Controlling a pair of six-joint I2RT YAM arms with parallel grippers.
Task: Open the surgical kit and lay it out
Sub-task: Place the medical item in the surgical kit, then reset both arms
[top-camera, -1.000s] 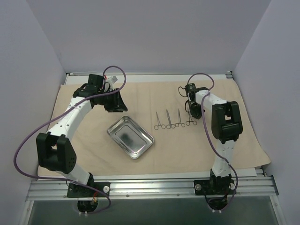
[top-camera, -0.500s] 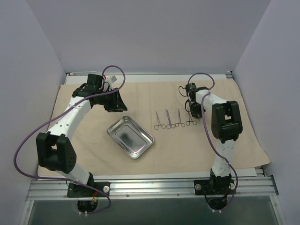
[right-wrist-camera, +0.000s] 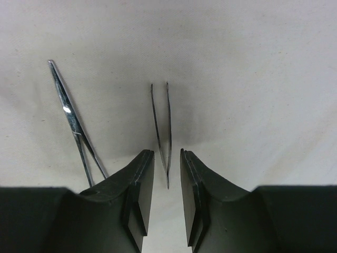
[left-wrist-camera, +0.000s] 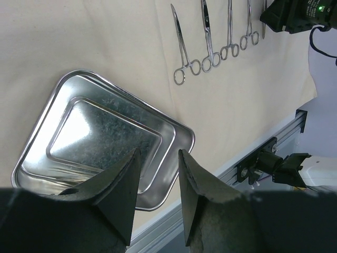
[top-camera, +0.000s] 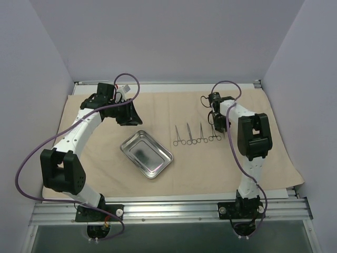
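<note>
item: tweezers, just right of the row of four ringed instruments, flat on the beige cloth wrap (top-camera: pixel 263 153), right of the steel tray (top-camera: pixel 131 140).
relation: lay directly under the right gripper (right-wrist-camera: pixel 166 154), long axis in line with the fingers, tips pointing away; joined end visible between the fingers. right arm nearer by far.
jaws: right narrowly parted, clear of the blades, gripping nothing visible. left gripper (left-wrist-camera: pixel 158 158) half spread, empty, above the tray.
change: right jaws had eased apart from near closed; all else unmoved.
</note>
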